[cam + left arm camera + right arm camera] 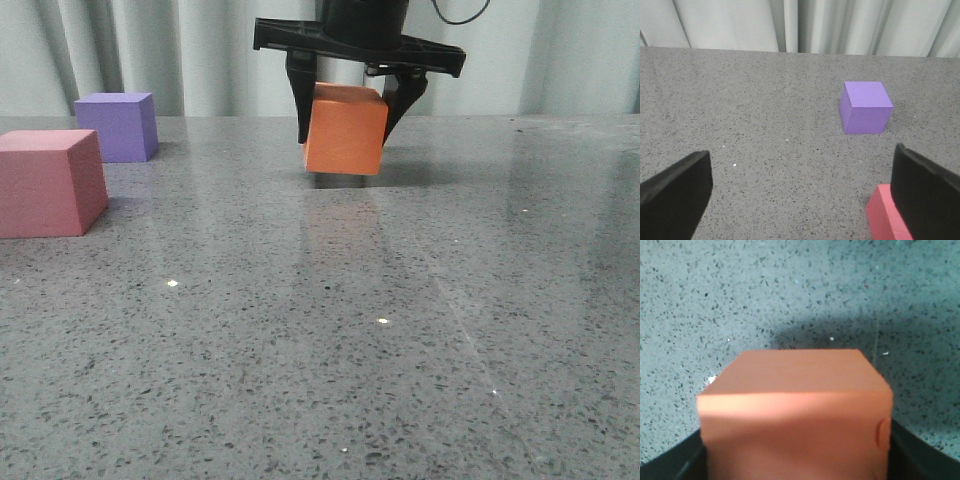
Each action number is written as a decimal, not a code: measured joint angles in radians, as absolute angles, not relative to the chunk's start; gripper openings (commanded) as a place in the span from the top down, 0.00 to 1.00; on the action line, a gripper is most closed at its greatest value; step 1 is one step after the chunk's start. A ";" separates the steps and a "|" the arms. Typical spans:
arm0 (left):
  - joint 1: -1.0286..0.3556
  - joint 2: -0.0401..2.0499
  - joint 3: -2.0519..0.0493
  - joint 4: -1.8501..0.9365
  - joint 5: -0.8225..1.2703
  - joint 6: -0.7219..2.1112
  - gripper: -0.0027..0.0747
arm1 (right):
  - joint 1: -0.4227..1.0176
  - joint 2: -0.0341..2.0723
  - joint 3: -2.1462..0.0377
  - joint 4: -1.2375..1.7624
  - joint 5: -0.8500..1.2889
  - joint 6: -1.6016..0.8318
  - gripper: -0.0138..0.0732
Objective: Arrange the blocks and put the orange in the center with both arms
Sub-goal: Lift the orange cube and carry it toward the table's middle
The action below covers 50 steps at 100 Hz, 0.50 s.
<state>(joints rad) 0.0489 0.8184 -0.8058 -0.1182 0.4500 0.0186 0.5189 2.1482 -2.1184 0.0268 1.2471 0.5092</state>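
The orange cube [345, 130] is at the far middle of the table, clamped between the black fingers of my right gripper [347, 125]. It is slightly tilted and sits at or just above the tabletop. It fills the lower middle of the right wrist view [795, 410], where my right gripper [795, 465] is shut on its sides. The pink cube [50, 182] stands at the left, with the purple cube [118, 125] behind it. My left gripper [800, 200] is open and empty above the table; the pink cube [885, 217] lies by one finger and the purple cube [866, 107] is farther off.
The grey speckled tabletop [350, 350] stretches across the front view. A pale pleated curtain [150, 50] hangs behind the far edge. The left arm does not show in the front view.
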 measured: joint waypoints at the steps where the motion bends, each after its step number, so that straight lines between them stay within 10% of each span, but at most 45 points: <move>1: 0.049 0.818 -0.806 -0.118 0.450 0.019 0.07 | 0.519 2.148 -2.118 0.027 1.247 0.509 0.67; 24: 0.049 0.818 -0.806 -0.120 0.450 0.019 0.07 | 0.519 2.148 -2.118 0.027 1.247 0.511 0.64; 50: 0.049 0.818 -0.806 -0.120 0.450 0.019 0.07 | 0.519 2.158 -2.119 0.031 1.247 0.511 0.26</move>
